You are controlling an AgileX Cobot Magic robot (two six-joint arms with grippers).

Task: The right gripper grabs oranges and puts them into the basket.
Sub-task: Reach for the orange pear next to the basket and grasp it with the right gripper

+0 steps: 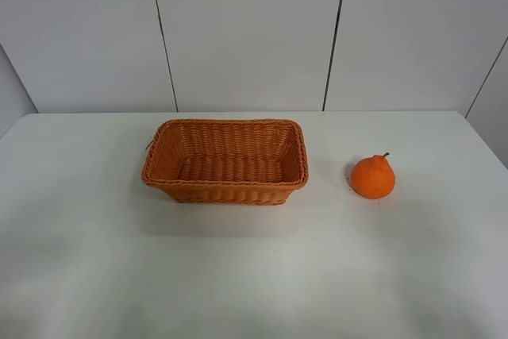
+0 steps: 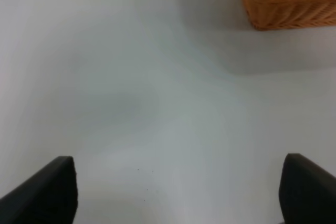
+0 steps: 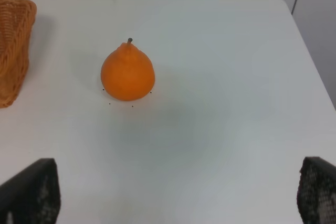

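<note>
White and matte, the surface fills the foreground of the high view. Nearest in the wrist views are the dark fingertips. The left gripper has its two black fingers spread wide apart above plain surface. Beyond it shows one corner of a rectangular, orange-brown woven wicker basket with a braided rim.

The right gripper also has its fingers wide apart, well above the surface. Ahead of it and well apart stands a bright orange fruit, pear-shaped, with a bumpy knob top and a short dark stem. It is upright on the surface and casts a faint shadow.

In the high view the orange fruit sits outside the basket, near its right end and not touching it. The basket lies lengthwise across the middle of the surface. Farthest back stand pale wall panels divided by thin dark seams.
</note>
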